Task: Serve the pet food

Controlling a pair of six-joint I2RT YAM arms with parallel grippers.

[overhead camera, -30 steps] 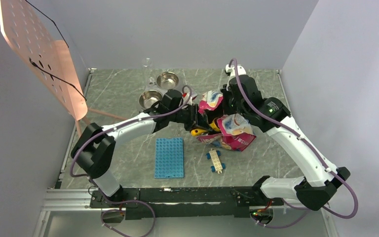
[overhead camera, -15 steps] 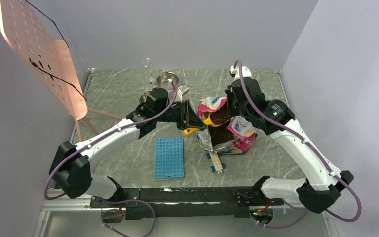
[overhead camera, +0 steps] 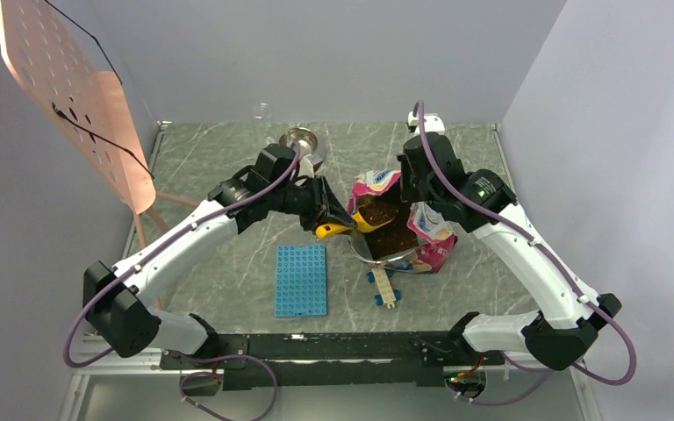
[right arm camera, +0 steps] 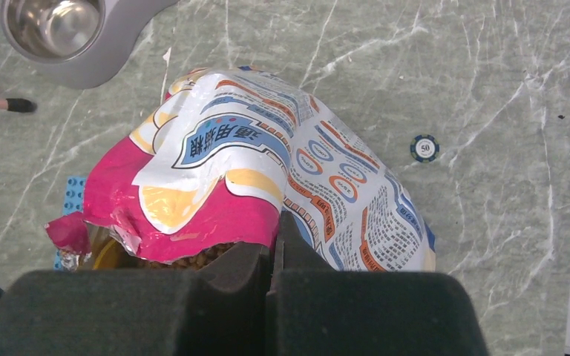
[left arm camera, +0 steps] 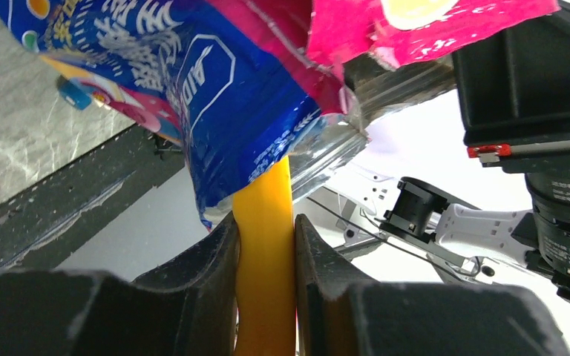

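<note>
It was a robotics lab cell, not a home: blank pale walls (overhead camera: 333, 61) boxed in a marble-patterned table (overhead camera: 360, 140). A black mounting rail (overhead camera: 316, 349) ran along the near edge (purple cabling (overhead camera: 416, 112) trailed about), and a perforated panel (overhead camera: 53, 79) leaned at left.

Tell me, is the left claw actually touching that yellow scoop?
Touching. The left wrist view shows the left gripper clamped on the yellow scoop by its handle, both inner faces pressed flush against it with no gap.
</note>
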